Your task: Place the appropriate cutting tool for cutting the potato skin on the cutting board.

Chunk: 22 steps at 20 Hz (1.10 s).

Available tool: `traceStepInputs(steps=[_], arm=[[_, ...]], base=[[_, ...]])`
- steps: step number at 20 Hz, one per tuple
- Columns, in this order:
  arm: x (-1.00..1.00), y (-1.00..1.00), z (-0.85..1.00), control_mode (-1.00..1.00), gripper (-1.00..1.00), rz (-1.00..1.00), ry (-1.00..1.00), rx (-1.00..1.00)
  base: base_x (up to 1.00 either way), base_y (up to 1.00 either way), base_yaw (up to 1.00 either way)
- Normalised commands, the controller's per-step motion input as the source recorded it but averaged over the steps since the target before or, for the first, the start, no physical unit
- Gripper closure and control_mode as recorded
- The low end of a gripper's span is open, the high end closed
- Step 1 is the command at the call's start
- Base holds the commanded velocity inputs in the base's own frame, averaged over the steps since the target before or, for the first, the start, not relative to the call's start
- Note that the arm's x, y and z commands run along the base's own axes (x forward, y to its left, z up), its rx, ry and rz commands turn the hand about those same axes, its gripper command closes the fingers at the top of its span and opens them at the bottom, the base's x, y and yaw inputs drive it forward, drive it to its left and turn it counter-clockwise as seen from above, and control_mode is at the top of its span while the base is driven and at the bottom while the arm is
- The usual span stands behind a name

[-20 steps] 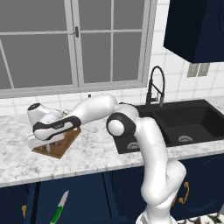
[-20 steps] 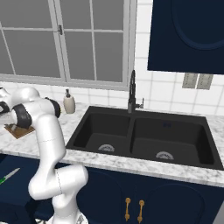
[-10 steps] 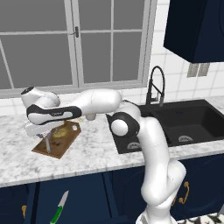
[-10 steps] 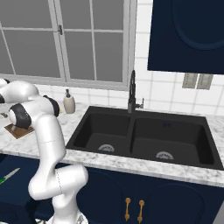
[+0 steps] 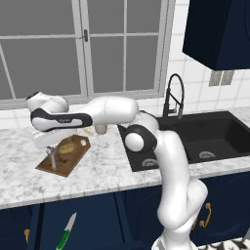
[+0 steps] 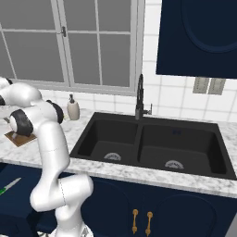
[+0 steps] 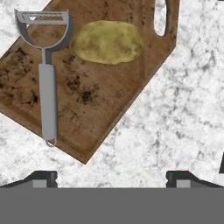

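Nearest the base, a green-handled knife with a silver blade lies low in front of the dark navy cabinet fronts, below the front edge of the white-and-grey marbled counter; it also shows at the lower left of the right base view.

On the counter, toward its left end, sits the brown wooden rectangular cutting board with sharp corners, set at an angle to the counter's front edge. The small all-grey metal peeler with slim straight handle and forked head lies flat on the board, entirely within its outline except that the forked head reaches past one edge and the ring end of the handle reaches the board's near edge. Its forked head sits just beside the yellowish-tan oval potato, which rests on the board near the handle slot at the board's far corner (whether head and potato touch cannot be told).

The robot's hand hangs above the board with nothing in its grasp: in the hand view its two dark fingertips stand spread wide, clear of the peeler and the board.

Further right, the black double-basin sink is set into the counter, with a black spring-neck faucet at its back edge. A cream soap dispenser bottle stands by the back wall, beneath the grey-framed window.
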Motion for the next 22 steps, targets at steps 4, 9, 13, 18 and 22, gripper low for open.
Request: traceStepInputs(steps=[4, 9, 13, 18, 22], arm=[[-0.72, -1.0, 0.0, -1.0, -1.0, 0.0, -0.01, 0.16], [-0.89, -1.0, 0.0, -1.0, -1.0, 0.0, -0.05, 0.22], [-1.0, -1.0, 0.0, -1.0, -1.0, 0.06, -0.21, 0.27], [-1.0, -1.0, 0.0, -1.0, -1.0, 0.11, -0.26, 0.28], [-1.0, -0.93, -0.06, -1.0, -1.0, 0.1, -0.18, 0.33]], base=[[0.0, 0.0, 0.0], [0.0, 0.0, 0.0], [0.0, 0.0, 0.0], [0.0, 0.0, 0.0], [0.0, 0.0, 0.0]])
